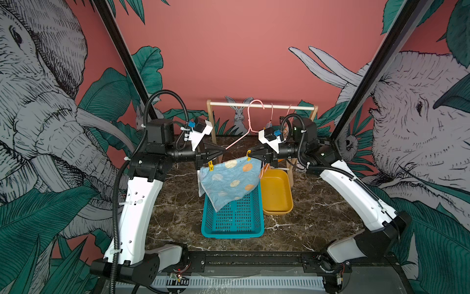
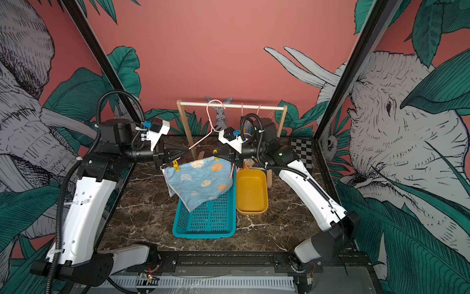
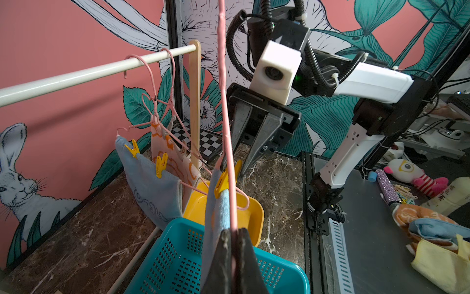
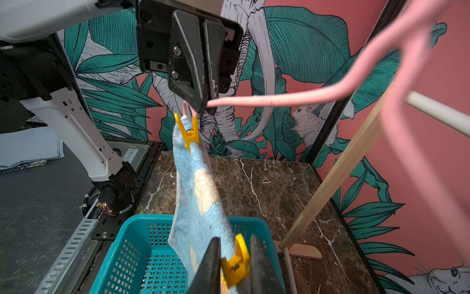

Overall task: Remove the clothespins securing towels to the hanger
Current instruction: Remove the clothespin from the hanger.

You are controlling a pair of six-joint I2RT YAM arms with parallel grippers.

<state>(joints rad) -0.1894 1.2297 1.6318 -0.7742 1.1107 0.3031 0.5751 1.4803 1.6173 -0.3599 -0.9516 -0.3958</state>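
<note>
Two yellow clothespins pinning the spotted towel [image 1: 229, 183] to the pink hanger [image 4: 279, 102], held over the teal basket [image 1: 232, 233]: at the left, left gripper [image 1: 220, 152] clenched on the hanger wire just beside the left clothespin [image 1: 210, 165]; at the right, right gripper [image 1: 252, 155] part open around the right clothespin [image 4: 236, 262], not yet closed on its handles. Could slip off those slick handles if squeezed off-centre, letting the clip snap back onto the cloth; could also drag towel and hanger through the left grip if pulled before the clip's mouth opens.
</note>
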